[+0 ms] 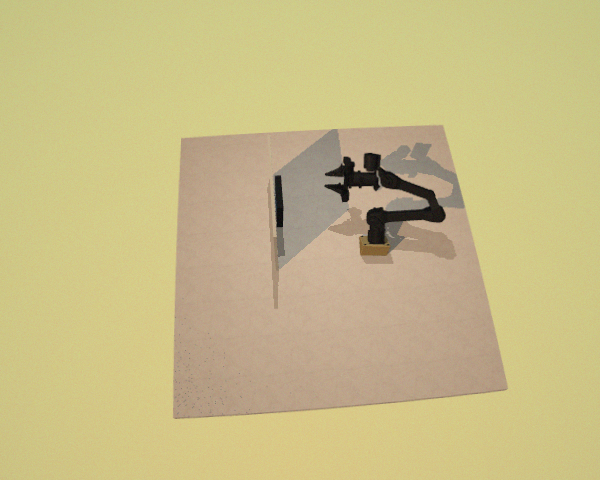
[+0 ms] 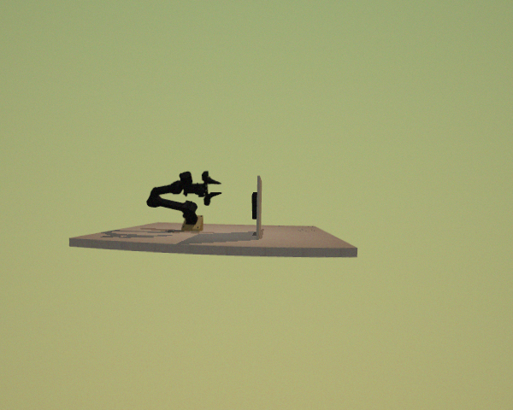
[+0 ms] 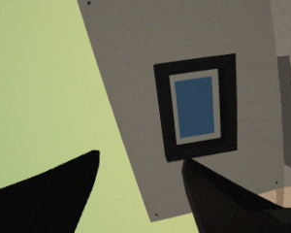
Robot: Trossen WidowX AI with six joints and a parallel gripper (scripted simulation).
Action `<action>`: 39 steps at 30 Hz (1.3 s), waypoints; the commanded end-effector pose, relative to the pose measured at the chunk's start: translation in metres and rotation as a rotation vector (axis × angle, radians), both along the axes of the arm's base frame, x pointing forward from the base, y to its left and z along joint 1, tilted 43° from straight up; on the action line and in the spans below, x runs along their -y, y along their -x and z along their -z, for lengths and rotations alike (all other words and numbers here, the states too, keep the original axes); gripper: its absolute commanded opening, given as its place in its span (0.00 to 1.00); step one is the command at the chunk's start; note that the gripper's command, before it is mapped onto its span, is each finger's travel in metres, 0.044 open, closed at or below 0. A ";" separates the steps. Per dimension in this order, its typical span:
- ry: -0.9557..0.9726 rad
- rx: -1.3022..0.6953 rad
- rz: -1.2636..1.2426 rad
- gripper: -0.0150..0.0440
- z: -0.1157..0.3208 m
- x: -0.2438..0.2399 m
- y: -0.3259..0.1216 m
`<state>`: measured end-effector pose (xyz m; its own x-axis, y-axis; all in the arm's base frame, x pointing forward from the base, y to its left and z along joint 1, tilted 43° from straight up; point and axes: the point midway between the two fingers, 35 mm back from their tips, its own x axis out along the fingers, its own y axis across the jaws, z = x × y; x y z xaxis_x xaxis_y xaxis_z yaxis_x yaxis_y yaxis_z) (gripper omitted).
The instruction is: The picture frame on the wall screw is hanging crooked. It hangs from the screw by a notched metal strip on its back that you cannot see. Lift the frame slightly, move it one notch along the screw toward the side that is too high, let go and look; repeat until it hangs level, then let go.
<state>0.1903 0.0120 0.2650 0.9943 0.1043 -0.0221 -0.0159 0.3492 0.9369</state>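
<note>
The picture frame, black with a pale inner border and blue picture, hangs on the wall panel. In the sideways wrist view, the panel's top edge is at left. The frame's upper edge is not parallel to it: the end nearer the view's bottom sits closer to the panel's top, so the frame looks crooked, that side higher. My gripper is open and empty, in front of the frame with a gap, touching nothing. The screw and notched strip are hidden.
The wall panel stands upright on the square tabletop. Small dark dots mark the panel's corners in the wrist view. The arm stands on a yellow base block. Shadows of arm and panel fall on the tabletop.
</note>
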 end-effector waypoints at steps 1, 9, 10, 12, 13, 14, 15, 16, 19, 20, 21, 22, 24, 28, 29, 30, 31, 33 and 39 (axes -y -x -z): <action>0.096 -0.011 -0.002 0.69 0.016 0.002 -0.026; 0.262 0.008 -0.009 0.69 0.041 0.001 -0.060; 0.262 0.008 -0.009 0.69 0.041 0.001 -0.060; 0.262 0.008 -0.009 0.69 0.041 0.001 -0.060; 0.262 0.008 -0.009 0.69 0.041 0.001 -0.060; 0.262 0.008 -0.009 0.69 0.041 0.001 -0.060; 0.262 0.008 -0.009 0.69 0.041 0.001 -0.060; 0.262 0.008 -0.009 0.69 0.041 0.001 -0.060; 0.262 0.008 -0.009 0.69 0.041 0.001 -0.061; 0.262 0.008 -0.009 0.69 0.041 0.001 -0.061; 0.262 0.008 -0.009 0.69 0.041 0.001 -0.061; 0.262 0.008 -0.009 0.69 0.041 0.001 -0.061; 0.262 0.008 -0.009 0.69 0.041 0.001 -0.061; 0.262 0.008 -0.009 0.69 0.040 0.001 -0.064; 0.262 0.009 -0.009 0.69 0.040 0.001 -0.067; 0.262 0.009 -0.009 0.69 0.039 0.000 -0.071; 0.262 0.009 -0.009 0.69 0.038 0.000 -0.075; 0.262 0.010 -0.009 0.69 0.037 -0.001 -0.088; 0.261 0.012 -0.009 0.69 0.041 -0.006 -0.130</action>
<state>0.3030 0.0154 0.2284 0.9936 0.1073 -0.0339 -0.0344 0.5768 0.8161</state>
